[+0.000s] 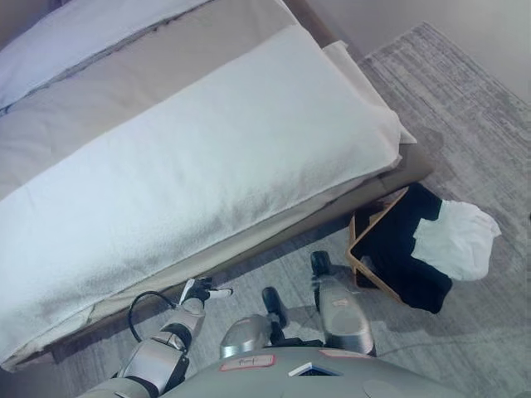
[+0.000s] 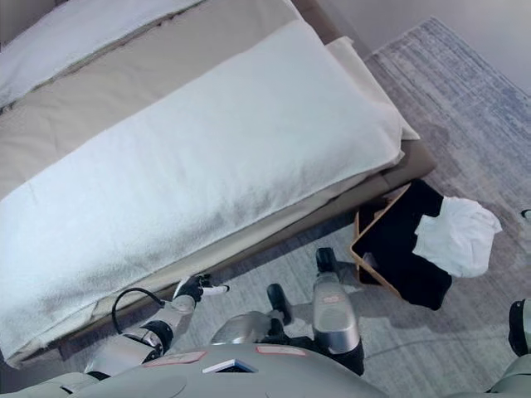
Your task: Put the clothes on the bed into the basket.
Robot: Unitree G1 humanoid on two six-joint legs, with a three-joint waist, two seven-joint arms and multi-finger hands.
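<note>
A tan basket [image 1: 357, 253] stands on the floor at the bed's foot corner, at the right. A black garment [image 1: 398, 249] fills it and hangs over its near rim. A white garment [image 1: 456, 239] lies on top and spills over the right side onto the carpet. My left hand [image 1: 201, 292] is low at the bed's side edge at the lower left, with its fingers relaxed and holding nothing. It is far from the basket. My right hand shows in neither view.
The bed [image 1: 207, 157] fills the left and middle, covered by a white blanket over a beige sheet, with a pale pillow [image 1: 75, 33] at the top left. I see only bedding on it. Grey carpet [image 1: 465, 108] lies to the right of the bed and round the basket.
</note>
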